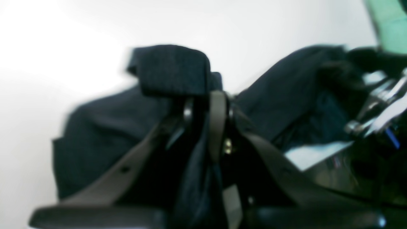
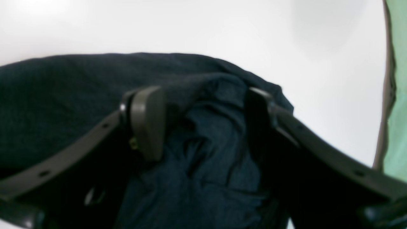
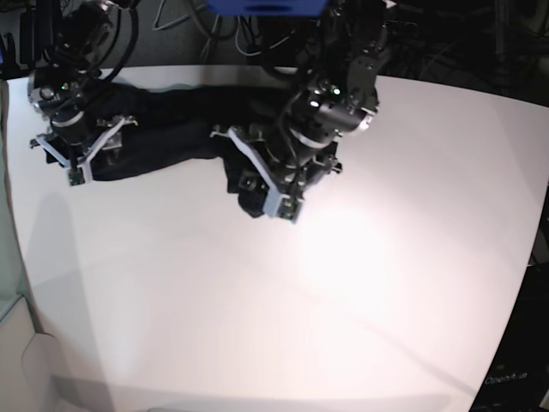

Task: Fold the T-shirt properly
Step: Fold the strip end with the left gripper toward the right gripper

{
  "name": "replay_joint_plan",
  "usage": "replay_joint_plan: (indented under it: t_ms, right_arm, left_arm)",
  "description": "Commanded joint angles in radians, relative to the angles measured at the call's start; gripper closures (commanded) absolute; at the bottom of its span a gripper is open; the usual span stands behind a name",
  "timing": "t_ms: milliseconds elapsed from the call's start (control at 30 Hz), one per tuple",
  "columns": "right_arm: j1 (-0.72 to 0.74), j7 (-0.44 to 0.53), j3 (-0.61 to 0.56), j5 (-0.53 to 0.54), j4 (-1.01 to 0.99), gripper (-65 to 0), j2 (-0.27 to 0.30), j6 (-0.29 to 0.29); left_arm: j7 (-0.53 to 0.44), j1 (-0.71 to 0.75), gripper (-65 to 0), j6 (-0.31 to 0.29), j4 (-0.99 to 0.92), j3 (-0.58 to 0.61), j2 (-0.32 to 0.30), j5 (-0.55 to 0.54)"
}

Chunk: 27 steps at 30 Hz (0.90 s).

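- We see the left gripper (image 1: 219, 105) with its jaws pinching a fold of the T-shirt (image 3: 171, 129).
- We see the right gripper (image 2: 203, 124) with its jaws spread wide over bunched cloth.
- The T-shirt lies stretched along the far side of the white worktop (image 3: 343, 300), between both arms.

Black long-sleeved T-shirt (image 3: 171, 129), bunched on the white table

It lies stretched along the table's far edge, rumpled, one end gathered into a hanging fold.
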Motion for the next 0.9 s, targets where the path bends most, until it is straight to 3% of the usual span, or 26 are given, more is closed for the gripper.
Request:
replay_joint_plan:
  t_ms: [0,133,433,867]
  right_arm:
    - [0.006,0.021,0.001,0.011,0.016,-38.8,0.006,-0.004]
    - [0.006,0.021,0.001,0.011,0.016,-38.8,0.008,-0.004]
    - [0.006,0.021,0.001,0.011,0.016,-38.8,0.008,-0.004]
    - [0.005,0.021,0.001,0.011,0.016,-38.8,0.008,-0.004]
  left_arm:
    - [-0.016,-0.021,0.0,0.001,0.016,0.025,0.01,-0.011]
    - [-0.023,-0.03,0.0,0.053,-0.033,0.096,0.01,-0.011]
    - [-0.026,-0.03,0.0,0.055,-0.127,0.143,0.01,-0.013]
    - [-0.026,-0.121,0.0,0.053,-0.224,0.165,0.01,-0.192]
